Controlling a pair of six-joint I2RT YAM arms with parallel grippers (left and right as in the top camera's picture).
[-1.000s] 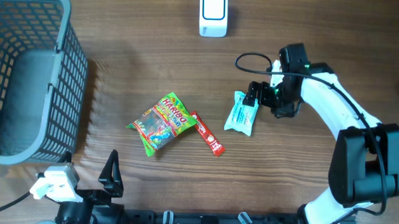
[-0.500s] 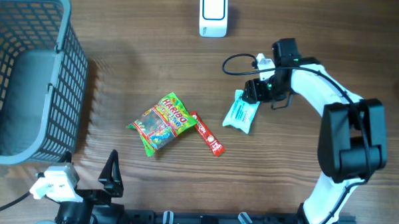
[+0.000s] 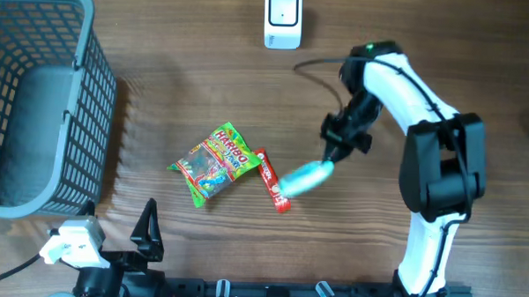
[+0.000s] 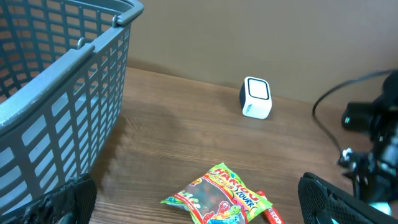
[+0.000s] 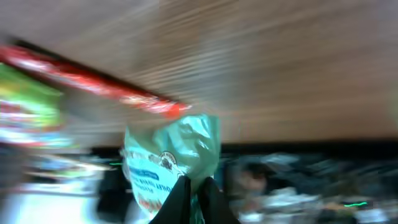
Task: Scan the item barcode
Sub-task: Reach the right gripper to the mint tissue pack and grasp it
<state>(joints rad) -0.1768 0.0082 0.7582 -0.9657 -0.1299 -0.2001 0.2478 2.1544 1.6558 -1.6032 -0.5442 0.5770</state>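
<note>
Item: teal packet [image 3: 303, 177], motion-blurred in the overhead view, hanging clear of the table [image 3: 402, 259] below and left of the right gripper, its lower end over the tip of the red stick.
Grip: right gripper [image 3: 331, 156] clamped on the packet's upper edge. In the right wrist view, fingers [image 5: 208, 202] pinched together on the foil at the bottom of the frame.
Print: lettering on the packet face too blurred to read in the right wrist view; barcode not made out.
Change, item: one second ago flat on the table, right of the red stick and apart from it; now raised and swung toward the stick.
Change, right gripper: one second ago jaws spread at the packet's top end; now closed on it.
Left gripper [image 4: 197, 182]: parked at the near table edge, fingers wide apart with nothing between them, same as one second ago.
Scanner [image 3: 283, 19]: white, at the far table edge, well apart from the packet.
In between: black cable [image 3: 313, 62] arcing over the wood between the right gripper and the scanner.
Neighbours: red stick [image 3: 270, 178] lying diagonally against the right edge of the Haribo bag [image 3: 215, 163]; bag unmoved, stick's lower end shifted slightly left.
Basket [image 3: 37, 96]: grey, far left, well apart.
</note>
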